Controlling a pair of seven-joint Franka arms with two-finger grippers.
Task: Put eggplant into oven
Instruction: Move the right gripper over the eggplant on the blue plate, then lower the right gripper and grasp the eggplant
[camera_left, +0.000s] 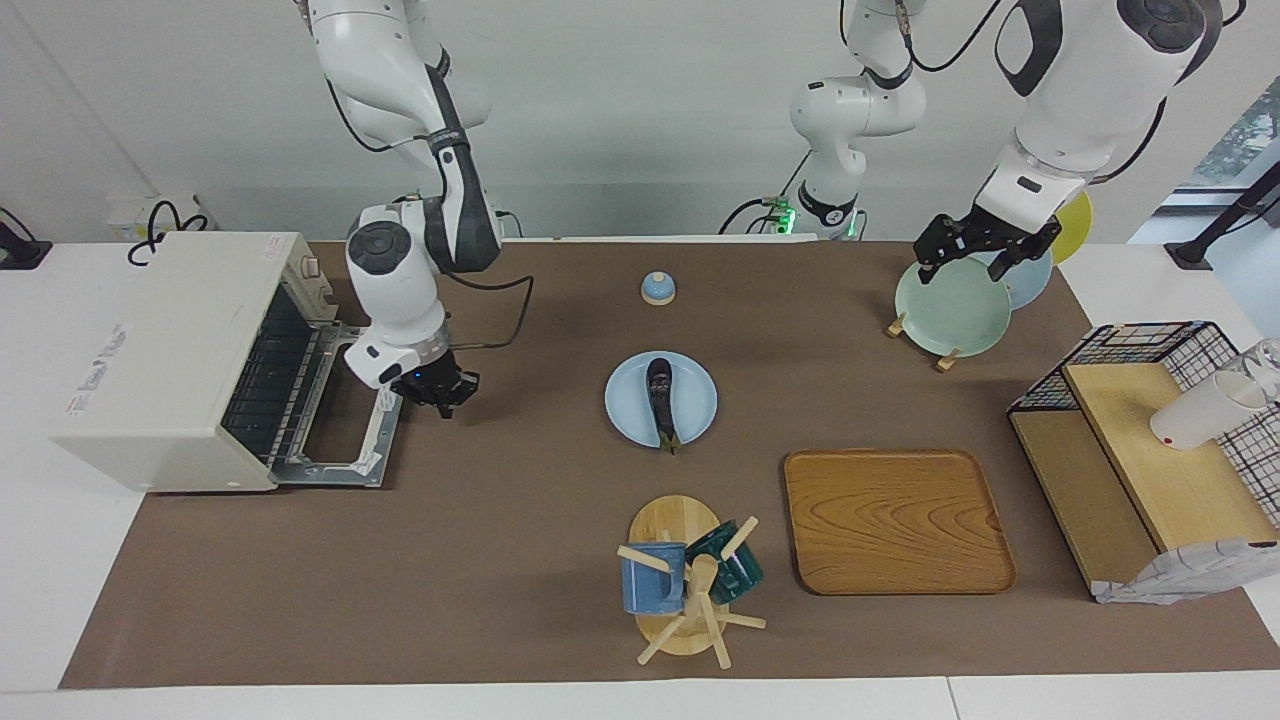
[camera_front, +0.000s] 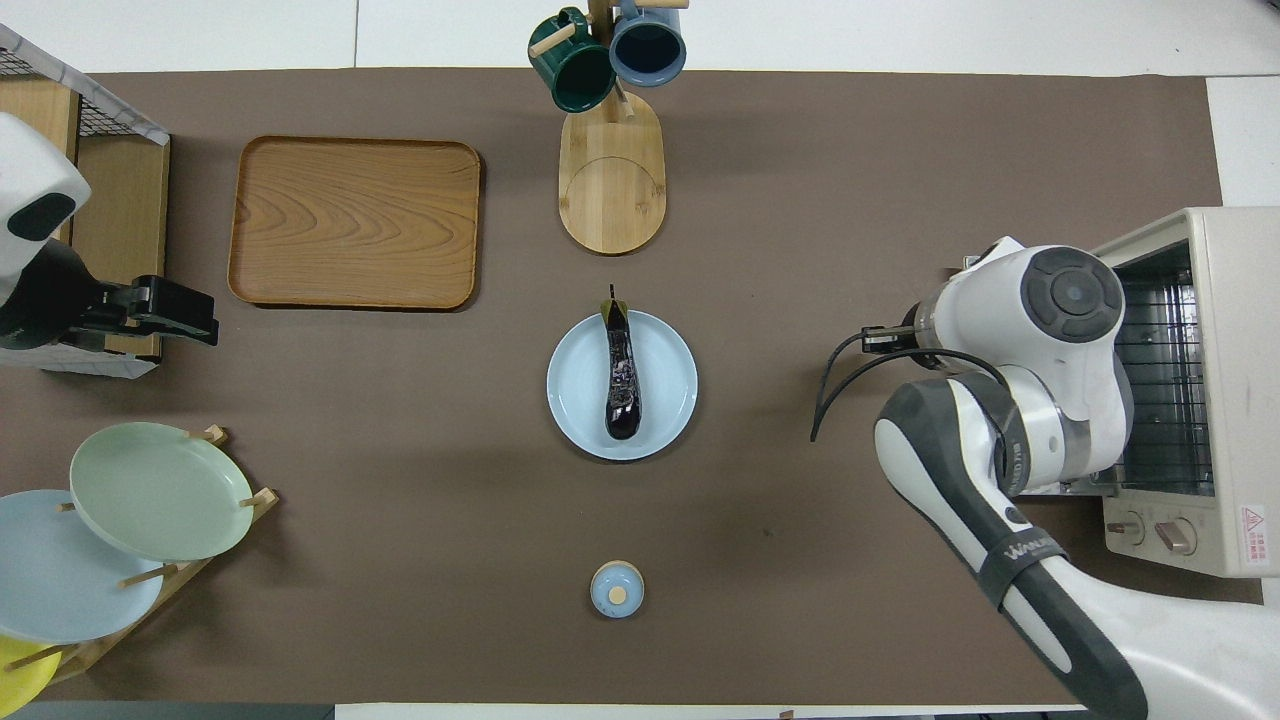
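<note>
**Eggplant on its plate, oven door down**

Nearest the robots, the right tool (camera_left: 441, 392) hangs low just beside the dropped door of the boxy white toaster oven (camera_left: 160, 350), at the right arm's end of the brown table (camera_left: 500, 560); whether its fingers are parted or closed I cannot tell. The left tool (camera_left: 982, 247) waits high up to one side of the pale green plate in the wooden rack (camera_left: 952, 306), fingers spread and holding nothing.

Farther out, mid-table, the slender dark purple glossy eggplant (camera_left: 661, 398) lies lengthwise on a round light blue plate (camera_left: 630, 415), green stem tip pointing away from the robots. It sits well apart from both tools, somewhat closer to the right one.

It looks light and fairly firm, but the glossy skin is probably slippery. A hold across the thicker middle seems safest.
</note>
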